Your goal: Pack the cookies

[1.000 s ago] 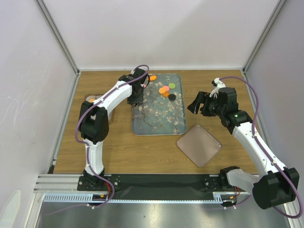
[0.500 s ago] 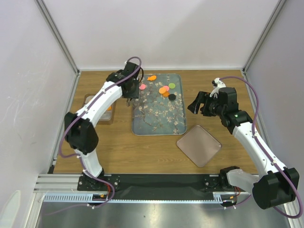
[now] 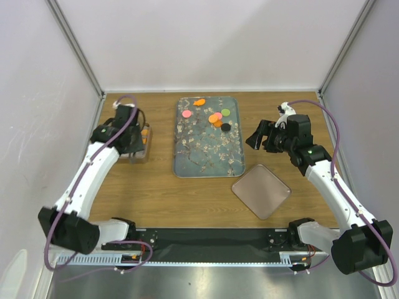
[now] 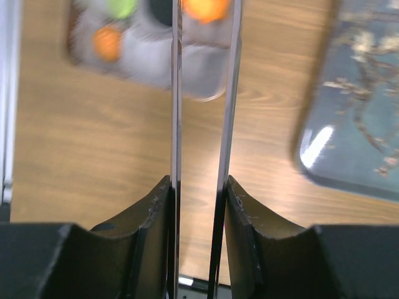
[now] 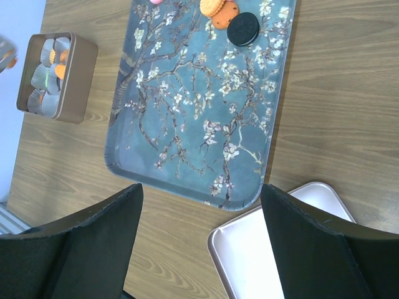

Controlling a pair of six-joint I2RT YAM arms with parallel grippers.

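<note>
Well, the left gripper [image 3: 139, 134] pinches a round orange cookie [image 4: 206, 7], blurry and cut off up top; the right gripper [image 5: 201, 198] gapes wide.

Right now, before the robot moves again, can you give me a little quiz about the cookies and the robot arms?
1. Pick one. The right jaws are: A) open with nothing in them, B) shut on a cookie, C) squeezed tight shut.
2. True or false: the black round cookie lies inside the brown metal tin.
3. Fill in: the cookie between the tips of the left jaws is coloured ______.

Key
1. A.
2. False: it lies on the blue floral tray.
3. Orange: the orange cookie sits between their tips, over the tin.
</note>
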